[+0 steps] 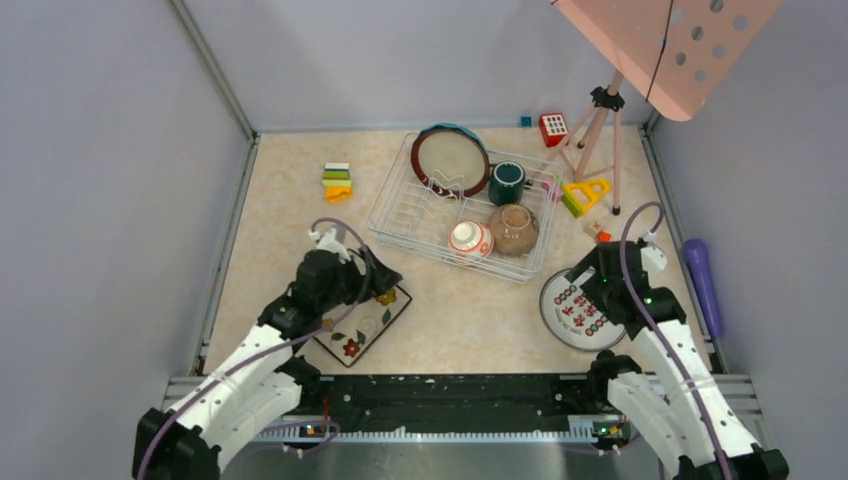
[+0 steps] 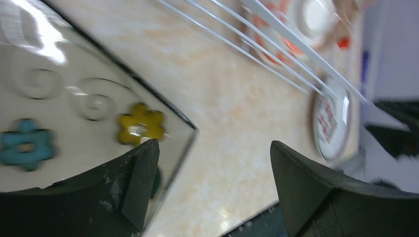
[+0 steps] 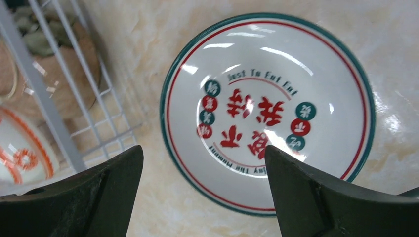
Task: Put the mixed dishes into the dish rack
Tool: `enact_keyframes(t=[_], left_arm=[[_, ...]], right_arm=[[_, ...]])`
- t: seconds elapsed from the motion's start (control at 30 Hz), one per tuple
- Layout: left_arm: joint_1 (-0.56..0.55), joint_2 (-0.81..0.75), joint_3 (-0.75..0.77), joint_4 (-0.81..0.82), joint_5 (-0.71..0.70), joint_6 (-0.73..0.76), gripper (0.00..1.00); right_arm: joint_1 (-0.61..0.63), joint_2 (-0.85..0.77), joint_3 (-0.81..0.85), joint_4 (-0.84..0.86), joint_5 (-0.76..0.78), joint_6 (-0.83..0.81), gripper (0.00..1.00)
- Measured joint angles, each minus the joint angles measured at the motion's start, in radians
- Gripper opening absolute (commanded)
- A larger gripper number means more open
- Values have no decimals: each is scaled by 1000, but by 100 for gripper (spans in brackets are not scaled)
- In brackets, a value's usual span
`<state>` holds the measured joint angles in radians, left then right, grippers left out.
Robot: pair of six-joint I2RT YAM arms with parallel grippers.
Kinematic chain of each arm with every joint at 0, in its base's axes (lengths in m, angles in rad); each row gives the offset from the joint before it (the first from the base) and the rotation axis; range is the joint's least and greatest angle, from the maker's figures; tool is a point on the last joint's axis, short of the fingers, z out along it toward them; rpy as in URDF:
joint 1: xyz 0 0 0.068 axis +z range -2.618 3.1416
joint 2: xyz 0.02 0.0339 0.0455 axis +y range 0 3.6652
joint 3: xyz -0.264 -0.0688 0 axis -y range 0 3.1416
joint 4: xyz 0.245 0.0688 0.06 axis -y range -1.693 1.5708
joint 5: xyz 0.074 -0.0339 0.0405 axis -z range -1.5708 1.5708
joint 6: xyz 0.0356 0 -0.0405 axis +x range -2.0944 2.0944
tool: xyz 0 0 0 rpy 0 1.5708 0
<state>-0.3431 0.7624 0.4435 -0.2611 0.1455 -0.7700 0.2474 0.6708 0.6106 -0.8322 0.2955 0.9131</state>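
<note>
Both claws gape empty: the right gripper (image 3: 202,153) hangs directly over the white red-marked plate (image 3: 267,113) lying flat by the table's (image 1: 460,310) right edge, while the left gripper (image 2: 212,148) straddles the square floral plate's (image 2: 74,98) rack-side corner near the front edge, and the dish rack (image 1: 420,215) lies beyond, between them.

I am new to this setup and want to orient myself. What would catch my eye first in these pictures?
The white wire dish rack stands mid-table, already holding a brown-rimmed plate, a teal mug, a tan bowl and a red-white bowl. Nearer the arms, the open left hand hovers at a corner of the square floral plate, the open right hand over the white red-marked plate. A pink perforated stand looms far right.
</note>
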Motion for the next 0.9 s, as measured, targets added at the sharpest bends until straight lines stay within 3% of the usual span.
enact_keyframes(t=[0.2, 0.33, 0.57, 0.9], left_arm=[[-402, 24, -94, 267, -61, -144, 84], [-565, 125, -122, 396, -150, -209, 84], [-616, 308, -122, 596, -172, -269, 84], [-619, 290, -122, 649, -230, -257, 86]], right_arm=[[-247, 131, -23, 94, -87, -64, 91], [-320, 311, 4, 146, -117, -83, 92], [-357, 691, 229, 132, -142, -61, 90], [-394, 956, 371, 74, -196, 27, 80]])
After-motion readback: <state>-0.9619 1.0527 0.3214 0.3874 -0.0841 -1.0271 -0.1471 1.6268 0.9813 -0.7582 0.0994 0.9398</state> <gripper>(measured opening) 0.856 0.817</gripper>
